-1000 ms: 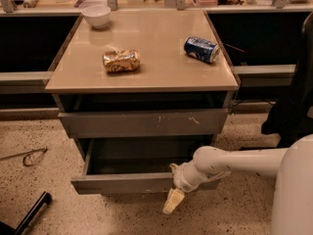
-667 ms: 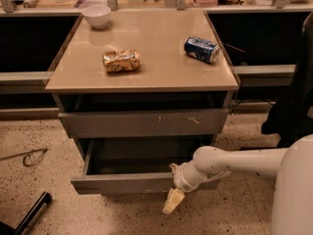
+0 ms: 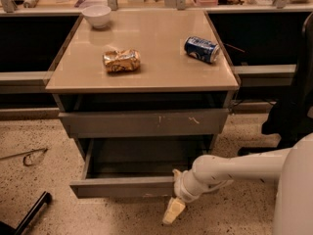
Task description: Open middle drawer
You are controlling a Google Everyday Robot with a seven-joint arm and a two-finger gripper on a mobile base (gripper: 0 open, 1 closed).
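The middle drawer [image 3: 122, 186] is the lower, pulled-out one of the grey cabinet. Its front stands well forward of the cabinet, with a faint pale scuff on the lower edge, and its plain grey inside [image 3: 142, 155] shows. My gripper [image 3: 175, 200] is at the right end of that drawer front, low near the floor, with a pale yellowish tip hanging below the front's edge. My white arm [image 3: 234, 168] reaches in from the right. Above it, the larger grey front with white scratches [image 3: 142, 123] is partly open.
On the beige cabinet top [image 3: 161, 67] lie a crumpled snack bag [image 3: 121, 60], a blue can on its side [image 3: 201, 49] and a white bowl [image 3: 96, 15]. A dark chair [image 3: 293, 106] stands at the right. A black bar [image 3: 29, 212] and a wire [image 3: 27, 155] lie on the speckled floor at the left.
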